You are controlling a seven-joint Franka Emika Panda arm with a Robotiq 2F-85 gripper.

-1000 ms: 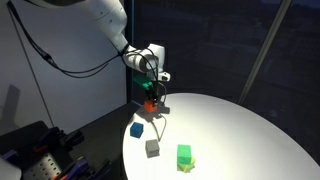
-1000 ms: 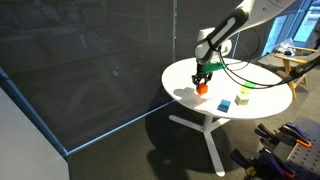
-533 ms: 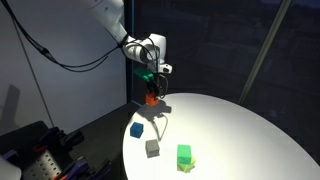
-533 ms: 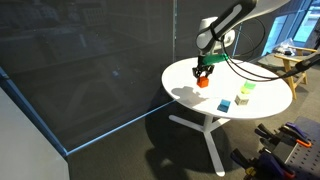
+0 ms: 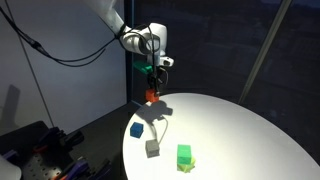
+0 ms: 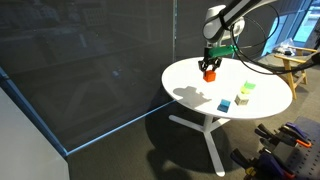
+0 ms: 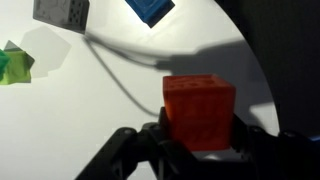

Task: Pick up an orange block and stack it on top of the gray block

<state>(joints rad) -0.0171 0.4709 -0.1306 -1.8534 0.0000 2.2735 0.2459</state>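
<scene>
My gripper [image 7: 199, 135] is shut on the orange block [image 7: 198, 110], with a finger pressed against each side of it. In both exterior views the orange block [image 5: 152, 96] [image 6: 211, 73] hangs in the air above the white round table [image 5: 235, 135], near its edge. The gray block [image 5: 152, 148] [image 7: 62, 11] rests on the table, apart from the gripper and below it. In the wrist view it sits at the top left corner.
A blue cube [image 5: 136, 129] [image 7: 150, 9] lies on the table next to the gray block. A green cube [image 5: 184, 154] [image 6: 245, 89] [image 7: 14, 65] sits further along. A dark cable shadow [image 7: 120, 75] crosses the tabletop. Dark glass panels stand behind the table.
The arm has lifted the orange block higher above the table over the last second. The blocks on the table have not moved.
</scene>
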